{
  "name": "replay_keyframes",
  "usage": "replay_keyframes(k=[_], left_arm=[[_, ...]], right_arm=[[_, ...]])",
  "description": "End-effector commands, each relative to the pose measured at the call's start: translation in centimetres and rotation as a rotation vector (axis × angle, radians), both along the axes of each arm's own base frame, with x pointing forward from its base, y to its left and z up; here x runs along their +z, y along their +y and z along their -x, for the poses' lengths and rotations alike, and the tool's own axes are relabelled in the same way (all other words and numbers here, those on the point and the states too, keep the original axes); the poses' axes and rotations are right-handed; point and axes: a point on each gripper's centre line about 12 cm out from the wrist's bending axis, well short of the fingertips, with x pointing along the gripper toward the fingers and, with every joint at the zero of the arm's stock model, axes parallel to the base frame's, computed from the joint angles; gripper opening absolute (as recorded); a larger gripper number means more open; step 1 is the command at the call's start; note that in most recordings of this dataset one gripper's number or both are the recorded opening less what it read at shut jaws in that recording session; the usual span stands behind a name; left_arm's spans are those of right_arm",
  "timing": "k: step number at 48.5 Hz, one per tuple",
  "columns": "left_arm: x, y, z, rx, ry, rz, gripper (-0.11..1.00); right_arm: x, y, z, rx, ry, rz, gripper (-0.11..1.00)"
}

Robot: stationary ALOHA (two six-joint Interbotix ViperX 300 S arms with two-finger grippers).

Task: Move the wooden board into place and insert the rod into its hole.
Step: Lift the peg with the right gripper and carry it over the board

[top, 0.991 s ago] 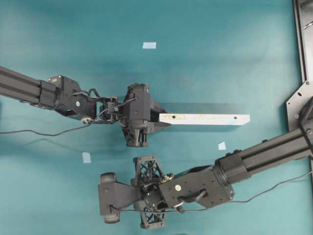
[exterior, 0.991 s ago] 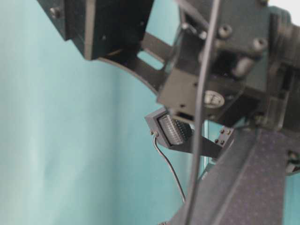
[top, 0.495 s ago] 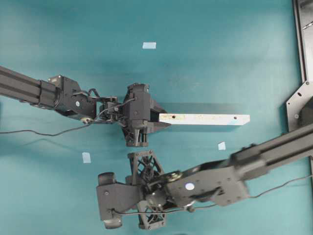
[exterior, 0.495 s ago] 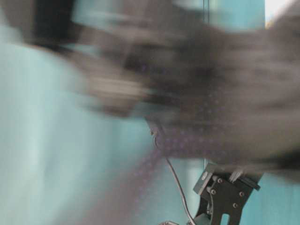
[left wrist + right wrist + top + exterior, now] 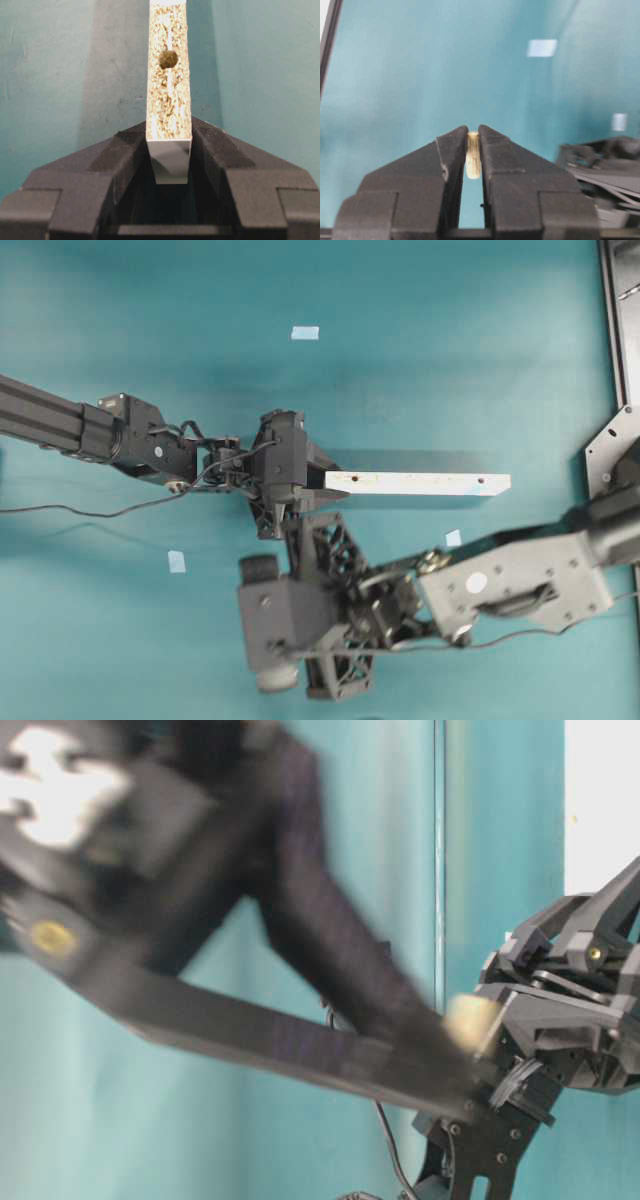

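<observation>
The wooden board (image 5: 418, 483) is a long pale strip, held level at its left end by my left gripper (image 5: 318, 484). In the left wrist view the jaws (image 5: 169, 132) are shut on the board (image 5: 168, 95), speckled edge up, with the hole (image 5: 168, 59) just beyond them. A second hole (image 5: 481, 480) is near the far end. My right gripper (image 5: 262, 618) is below the left one. In the right wrist view it (image 5: 473, 134) is shut on the rod (image 5: 473, 155), a small cream peg upright between the tips.
Pale blue tape squares lie on the teal table (image 5: 305, 332), (image 5: 177, 561), (image 5: 453, 537). A black frame (image 5: 612, 320) runs along the right edge. The right arm (image 5: 250, 970) blurs across the table-level view, beside the left gripper (image 5: 565, 1005).
The right arm has swung up and right, bringing its gripper and the rod close under the left gripper. The left arm and the board have not moved.
</observation>
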Motion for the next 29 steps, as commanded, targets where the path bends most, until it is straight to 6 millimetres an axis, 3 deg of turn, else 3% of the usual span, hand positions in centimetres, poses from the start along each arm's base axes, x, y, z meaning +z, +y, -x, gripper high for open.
replay_keyframes(k=[1,11,29], left_arm=[[0.0,0.8,0.3,0.017,0.011,-0.005,0.33],[0.0,0.2,0.3,0.005,0.011,-0.002,0.34],[0.2,-0.1,0.0,-0.003,0.003,-0.002,0.34]], right_arm=[[3.1,-1.3,0.7,-0.006,-0.095,-0.016,0.09],[4.8,-3.4,2.6,0.012,-0.233,-0.014,0.09],[4.0,-6.7,7.5,0.034,-0.424,-0.082,0.09]])
